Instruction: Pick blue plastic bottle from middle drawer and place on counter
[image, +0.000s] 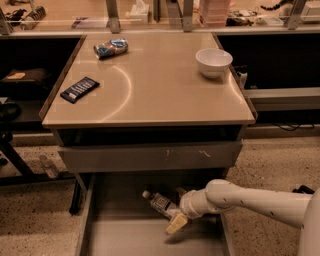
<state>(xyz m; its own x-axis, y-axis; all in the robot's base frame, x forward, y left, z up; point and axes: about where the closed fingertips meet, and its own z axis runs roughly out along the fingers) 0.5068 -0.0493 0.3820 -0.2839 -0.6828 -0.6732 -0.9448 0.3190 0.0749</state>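
Note:
The blue plastic bottle (158, 202) lies on its side at the back of the open middle drawer (135, 240), white cap pointing to the far left. My gripper (178, 208) reaches in from the right at the bottle's base end. One beige fingertip (176, 223) is on the near side of the bottle and the other is behind it, so the fingers stand apart around its base. The bottle rests on the drawer floor. The beige counter (150, 90) is above.
On the counter are a white bowl (213, 61) at the back right, a blue-and-white snack bag (110, 48) at the back left and a flat dark-blue packet (79, 89) at the left edge. A closed grey drawer front (150, 156) overhangs the open drawer.

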